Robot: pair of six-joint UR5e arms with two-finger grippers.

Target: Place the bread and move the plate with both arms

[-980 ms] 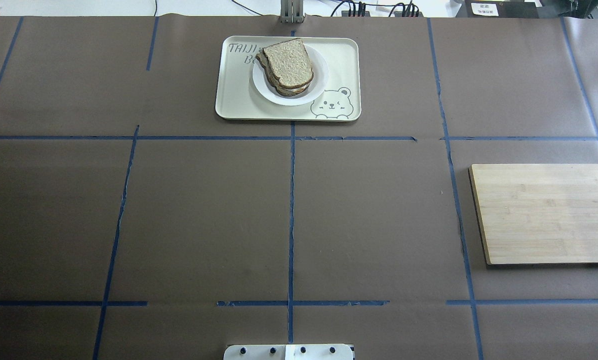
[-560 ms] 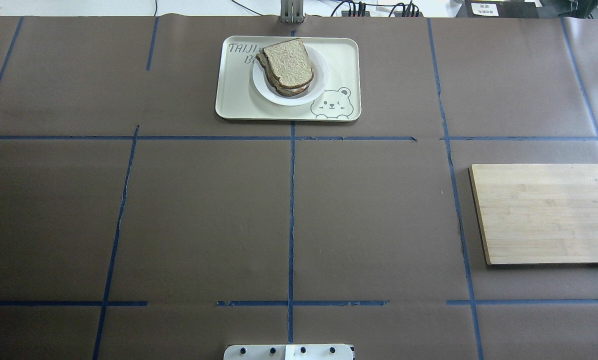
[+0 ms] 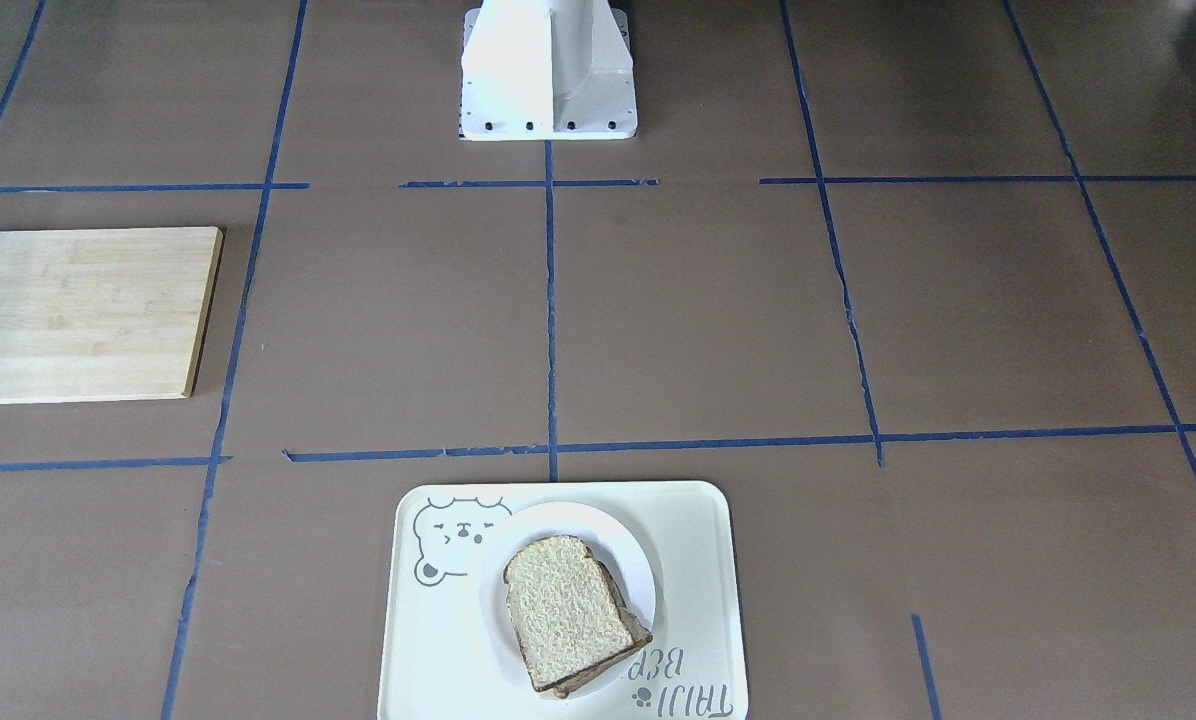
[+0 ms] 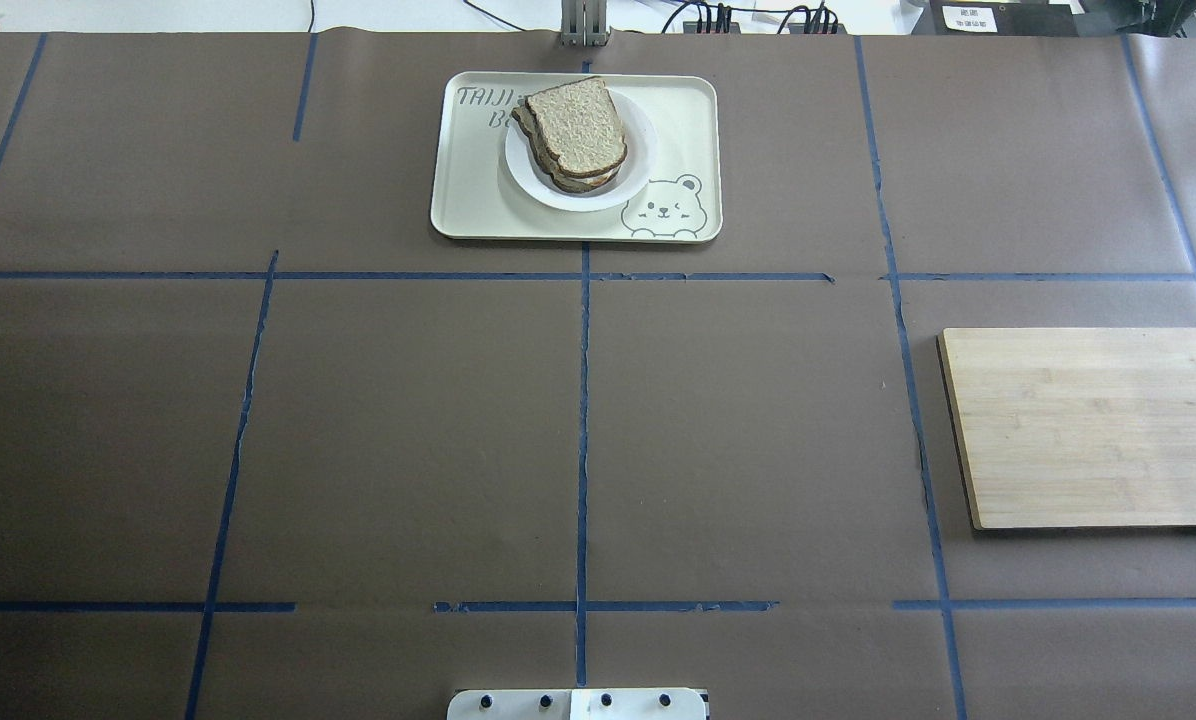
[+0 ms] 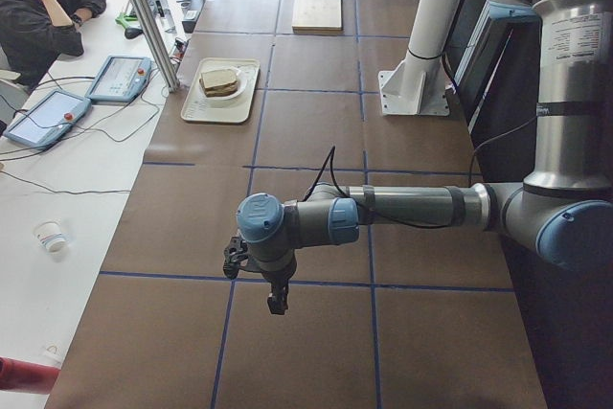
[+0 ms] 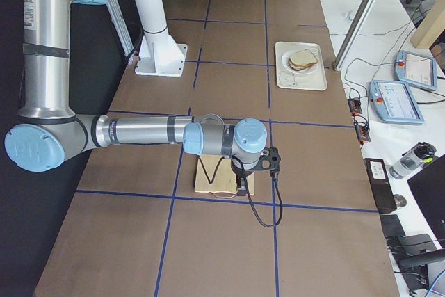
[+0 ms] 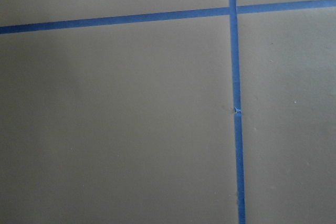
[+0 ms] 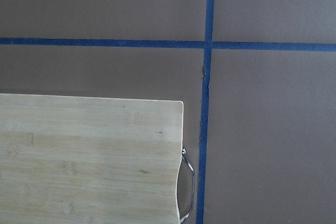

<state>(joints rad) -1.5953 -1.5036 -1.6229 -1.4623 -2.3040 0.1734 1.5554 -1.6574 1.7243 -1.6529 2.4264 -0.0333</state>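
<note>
Nothing has moved in the overhead view across the last second: the bread [image 4: 578,125], the plate [image 4: 641,150] and the tray [image 4: 688,110] lie exactly as before.

Finger state: you cannot tell for either arm, since the left gripper [image 5: 276,296] and the right gripper [image 6: 241,186] show only in the side views. Both point down, well apart from the food. The right one hangs near the end of the cutting board [image 4: 1088,425].

The bread tops a stack on the plate, which rests on the tray, upper centre of the overhead frame. Treat the task as probably complete, with the right arm still and the left moving slowly.
</note>
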